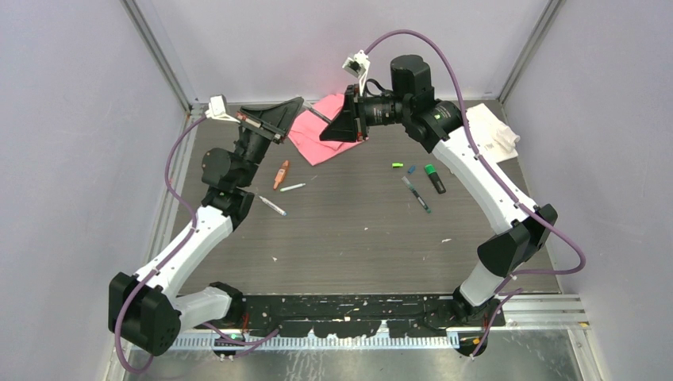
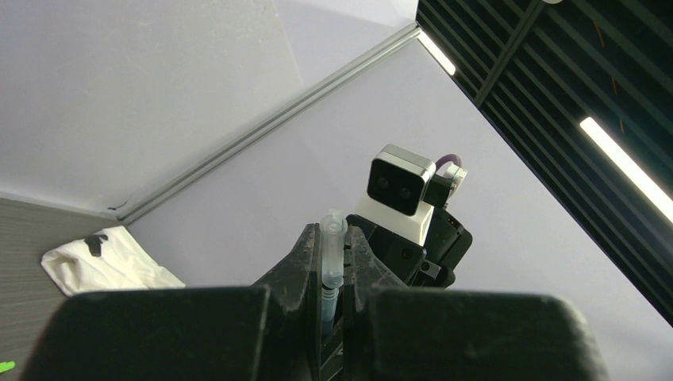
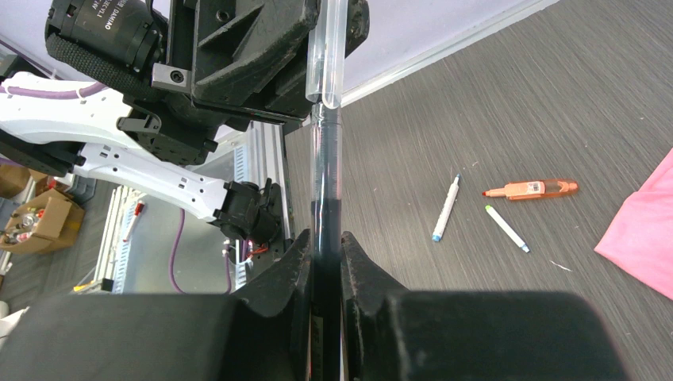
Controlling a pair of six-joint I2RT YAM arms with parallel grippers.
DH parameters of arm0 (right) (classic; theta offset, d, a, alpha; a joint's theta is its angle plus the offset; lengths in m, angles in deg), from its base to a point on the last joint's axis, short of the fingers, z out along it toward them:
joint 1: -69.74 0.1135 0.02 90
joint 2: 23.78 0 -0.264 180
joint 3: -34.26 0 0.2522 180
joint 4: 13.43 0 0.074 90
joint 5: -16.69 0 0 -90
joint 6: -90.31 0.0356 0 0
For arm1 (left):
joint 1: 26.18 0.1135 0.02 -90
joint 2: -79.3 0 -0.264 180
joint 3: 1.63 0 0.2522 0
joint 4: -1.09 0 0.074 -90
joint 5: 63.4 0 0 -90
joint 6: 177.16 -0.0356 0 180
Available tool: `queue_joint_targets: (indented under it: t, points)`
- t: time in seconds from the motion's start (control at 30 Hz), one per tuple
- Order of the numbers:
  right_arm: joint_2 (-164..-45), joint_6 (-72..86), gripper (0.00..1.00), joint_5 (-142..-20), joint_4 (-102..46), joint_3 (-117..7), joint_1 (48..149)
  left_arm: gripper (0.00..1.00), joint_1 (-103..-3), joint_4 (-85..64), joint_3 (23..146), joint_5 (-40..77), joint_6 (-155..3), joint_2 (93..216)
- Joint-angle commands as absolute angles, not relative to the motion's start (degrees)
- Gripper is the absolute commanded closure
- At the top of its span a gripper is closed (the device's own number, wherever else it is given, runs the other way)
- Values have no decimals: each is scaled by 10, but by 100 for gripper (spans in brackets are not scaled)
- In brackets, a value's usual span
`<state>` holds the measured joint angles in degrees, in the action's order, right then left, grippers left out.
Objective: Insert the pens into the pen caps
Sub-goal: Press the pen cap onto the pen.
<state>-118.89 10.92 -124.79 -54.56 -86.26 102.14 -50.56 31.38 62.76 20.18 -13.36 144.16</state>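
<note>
Item: one capping, held in the air over the far part of the table (image 1: 349,230), above the edge of the pink cloth (image 1: 321,141). Left gripper (image 2: 332,248): jaws pinched tight on a clear cap (image 2: 332,226), whose end stands proud of the fingertips. Right gripper (image 3: 325,248): jaws closed just as hard on a dark-barrelled pen (image 3: 325,182), which runs straight out to the cap's mouth. The two meet end to end, but how deep the pen sits cannot be told. Loose stock on the table: orange pen (image 1: 281,175), white pen with green tip (image 3: 506,228) and white pen with blue tip (image 3: 446,208) on the left; green cap (image 1: 397,165), blue cap (image 1: 411,169), black highlighter (image 1: 434,178) and dark green pen (image 1: 415,193) on the right. Hazards, as judged: a slight angle between the arms would drive the nib against the cap's rim, not into it. A hard push could slide the smooth pen back through its fingers or twist the cap out of its narrow pinch. Either piece, once freed, would likely drop onto the cloth or roll. Letting go before the fit is firm would part them again.
</note>
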Motion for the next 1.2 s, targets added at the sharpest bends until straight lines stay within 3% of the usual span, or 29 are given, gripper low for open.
queue_joint_targets:
  t: [0.0,0.2,0.73,1.17]
  points:
    - [-1164,102,99,-1258,-521,-871,1022,99,-509,304,646,174,-160,1428]
    - [-1163,93,99,-1260,-531,-870,1022,99,-504,294,633,192,-166,1415]
    - [-1174,116,99,-1250,-499,-882,1022,99,-509,274,682,64,-142,1459]
    - [-1205,154,99,-1233,-439,-926,1006,99,-552,117,708,-42,-218,1474]
